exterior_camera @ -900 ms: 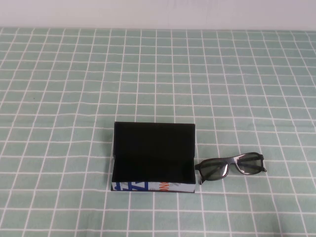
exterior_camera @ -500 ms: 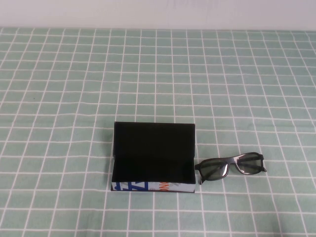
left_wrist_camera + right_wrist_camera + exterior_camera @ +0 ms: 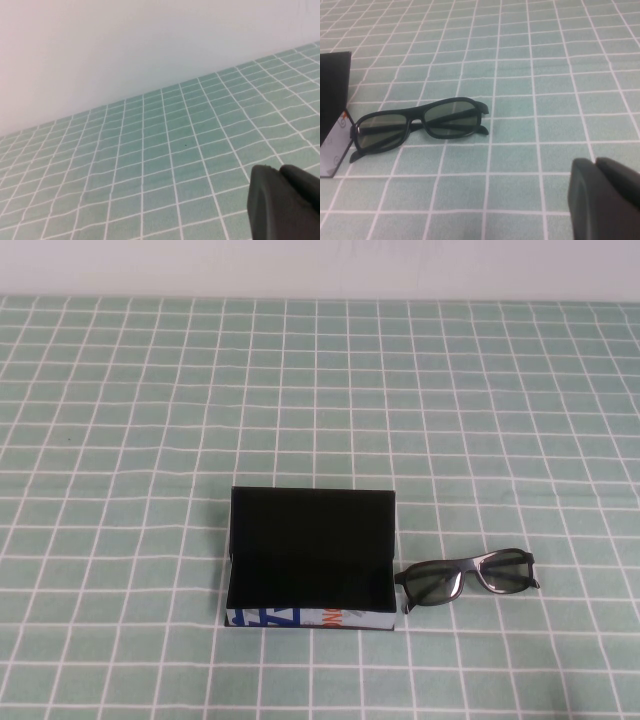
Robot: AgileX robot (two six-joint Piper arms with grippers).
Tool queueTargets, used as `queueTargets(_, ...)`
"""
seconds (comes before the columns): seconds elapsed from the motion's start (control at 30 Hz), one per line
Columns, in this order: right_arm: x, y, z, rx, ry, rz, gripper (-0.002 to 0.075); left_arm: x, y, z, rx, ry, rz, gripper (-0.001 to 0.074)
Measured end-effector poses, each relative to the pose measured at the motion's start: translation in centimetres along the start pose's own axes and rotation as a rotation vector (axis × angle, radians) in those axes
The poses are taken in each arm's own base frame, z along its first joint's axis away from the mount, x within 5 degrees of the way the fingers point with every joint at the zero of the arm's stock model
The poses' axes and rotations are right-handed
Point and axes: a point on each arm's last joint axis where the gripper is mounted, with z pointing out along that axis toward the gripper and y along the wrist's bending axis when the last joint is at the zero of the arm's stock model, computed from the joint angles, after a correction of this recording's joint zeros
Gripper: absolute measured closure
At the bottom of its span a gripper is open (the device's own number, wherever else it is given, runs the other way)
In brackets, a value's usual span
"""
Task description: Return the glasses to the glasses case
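Note:
The glasses case stands open in the middle of the table, lid up, black lining showing, white printed strip along its near side. The black glasses lie folded on the cloth just right of the case, nearly touching its corner. In the right wrist view the glasses lie ahead with the case's edge beside them. My right gripper is shut and empty, short of the glasses. My left gripper is shut and empty over bare cloth. Neither arm shows in the high view.
A green checked cloth covers the whole table. A white wall runs along the far edge.

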Motion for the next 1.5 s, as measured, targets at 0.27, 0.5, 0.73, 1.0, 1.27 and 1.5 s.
queueTargets(0.27, 0.0, 0.0, 0.0, 0.0, 0.0, 0.0, 0.0739, 0.0, 0.0, 0.0, -0.002, -0.001, 0.012, 0.0738)
queueTargets(0.5, 0.0, 0.0, 0.0, -0.002, 0.0, 0.006, 0.0739, 0.0, 0.0, 0.0, 0.001, -0.002, -0.203, 0.0738)
queueTargets(0.73, -0.6, 0.0, 0.0, 0.002, -0.072, 0.01, 0.0739, -0.2, 0.0, 0.0, -0.001, -0.023, -0.281, 0.0738)
queueTargets(1.0, -4.2, -0.3, -1.0, 0.031, -0.487, 0.016, 0.0739, -2.0, 0.6, -0.2, -0.016, -0.238, -0.399, 0.0738)
queueTargets(1.27, -6.0, -0.5, -2.3, 0.048, -0.722, 0.025, 0.0739, -2.5, 0.7, -0.4, -0.017, -0.291, -0.423, 0.0738)
queueTargets(1.5, -7.7, -0.7, -4.3, 0.035, -1.02, 0.092, 0.0739, -3.0, 0.8, -0.6, -0.009, -0.359, -0.49, 0.0738)
